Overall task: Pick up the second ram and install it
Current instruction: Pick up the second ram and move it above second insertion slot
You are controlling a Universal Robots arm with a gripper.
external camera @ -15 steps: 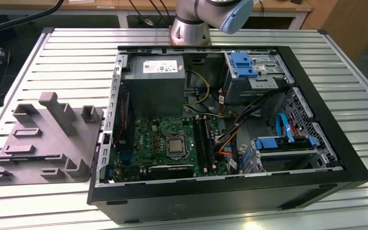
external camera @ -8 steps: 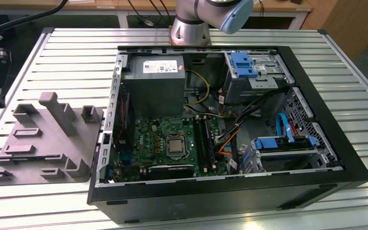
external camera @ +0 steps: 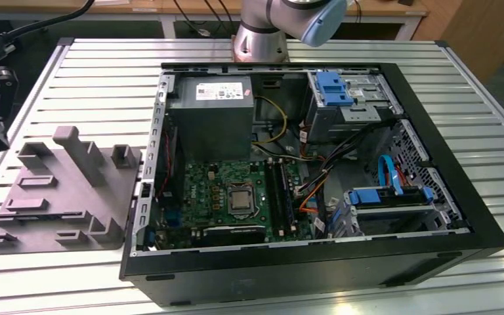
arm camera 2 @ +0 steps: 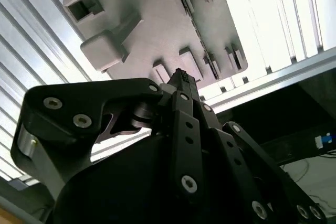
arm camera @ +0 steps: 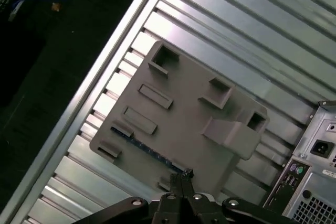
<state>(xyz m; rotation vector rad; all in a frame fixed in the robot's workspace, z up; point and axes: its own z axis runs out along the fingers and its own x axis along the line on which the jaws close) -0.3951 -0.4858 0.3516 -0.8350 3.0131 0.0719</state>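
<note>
Hanging above the grey fixture plate point(arm camera: 184, 114), the gripper point(arm camera: 184, 174) points down toward it in both wrist views. Its fingers point(arm camera: 180, 186) are pressed together with nothing between them. The second ram point(arm camera: 149, 150) sits in the plate's long slot, showing as a thin dark strip. In the exterior view the arm point(external camera: 265, 29) rises at the edge of the tabletop point(external camera: 103, 72), beyond the open computer case point(external camera: 322, 262).

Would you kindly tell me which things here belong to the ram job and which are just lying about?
Job: second ram, standing in the grey fixture plate; gripper, shut and empty; memory slots on the motherboard.
Just there: power-supply box; blue drive bracket; blue cable; slatted table.
</note>
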